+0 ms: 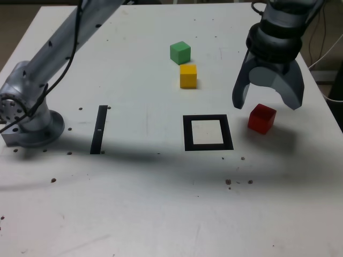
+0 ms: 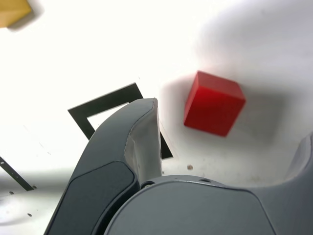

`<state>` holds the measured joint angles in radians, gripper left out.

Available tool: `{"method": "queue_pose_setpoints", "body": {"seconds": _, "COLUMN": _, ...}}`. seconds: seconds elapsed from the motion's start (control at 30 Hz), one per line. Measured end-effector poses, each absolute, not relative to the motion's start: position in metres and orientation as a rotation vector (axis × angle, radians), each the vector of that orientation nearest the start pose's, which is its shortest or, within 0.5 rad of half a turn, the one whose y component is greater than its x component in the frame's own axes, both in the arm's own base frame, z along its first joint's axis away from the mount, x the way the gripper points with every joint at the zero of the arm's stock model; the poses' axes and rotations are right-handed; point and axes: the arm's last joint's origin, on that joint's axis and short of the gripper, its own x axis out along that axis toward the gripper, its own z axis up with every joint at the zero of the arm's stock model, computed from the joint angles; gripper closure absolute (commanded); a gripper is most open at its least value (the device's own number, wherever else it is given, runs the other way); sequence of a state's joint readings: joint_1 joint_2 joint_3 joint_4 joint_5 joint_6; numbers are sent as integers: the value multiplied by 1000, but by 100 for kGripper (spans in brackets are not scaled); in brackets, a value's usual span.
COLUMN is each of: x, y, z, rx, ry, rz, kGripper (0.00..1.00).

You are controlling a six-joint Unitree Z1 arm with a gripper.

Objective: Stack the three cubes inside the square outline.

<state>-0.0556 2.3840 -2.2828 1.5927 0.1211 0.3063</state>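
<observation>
My gripper (image 1: 268, 103) hangs open just above the red cube (image 1: 262, 118), which sits on the table to the exterior view's right of the square outline (image 1: 208, 132). Nothing is between the fingers. In the wrist view the red cube (image 2: 213, 103) lies between the two grey fingers (image 2: 132, 147), with a corner of the square outline (image 2: 105, 104) partly hidden behind one finger. The yellow cube (image 1: 188, 76) and the green cube (image 1: 180, 52) rest close together farther back on the table. A corner of the yellow cube (image 2: 12, 11) shows in the wrist view.
A narrow black strip (image 1: 99, 129) lies on the table at the exterior view's left, near the arm's base (image 1: 29, 126). Small dark specks dot the white tabletop (image 1: 161, 203). Cables hang off the table's edge at the exterior view's right.
</observation>
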Motion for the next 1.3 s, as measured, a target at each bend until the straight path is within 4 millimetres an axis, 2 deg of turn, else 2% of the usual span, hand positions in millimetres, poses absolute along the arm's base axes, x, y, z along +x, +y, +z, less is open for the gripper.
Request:
{"method": "queue_pose_setpoints", "body": {"seconds": 0.3, "x": 470, "y": -17, "z": 250, "rx": 383, "ry": 1695, "rz": -219, "kGripper": 1}}
{"method": "queue_pose_setpoints", "body": {"seconds": 0.53, "x": 470, "y": -16, "z": 250, "rx": 399, "ry": 1694, "rz": -234, "kGripper": 1}}
{"method": "queue_pose_setpoints", "body": {"seconds": 0.9, "x": 471, "y": -15, "z": 251, "rx": 639, "ry": 1651, "rz": -494, "kGripper": 1}}
{"method": "queue_pose_setpoints", "body": {"seconds": 1.2, "x": 472, "y": -14, "z": 250, "rx": 637, "ry": 1653, "rz": -494, "kGripper": 2}}
{"method": "queue_pose_setpoints", "body": {"seconds": 1.3, "x": 475, "y": -14, "z": 240, "rx": 632, "ry": 1672, "rz": -495, "kGripper": 3}}
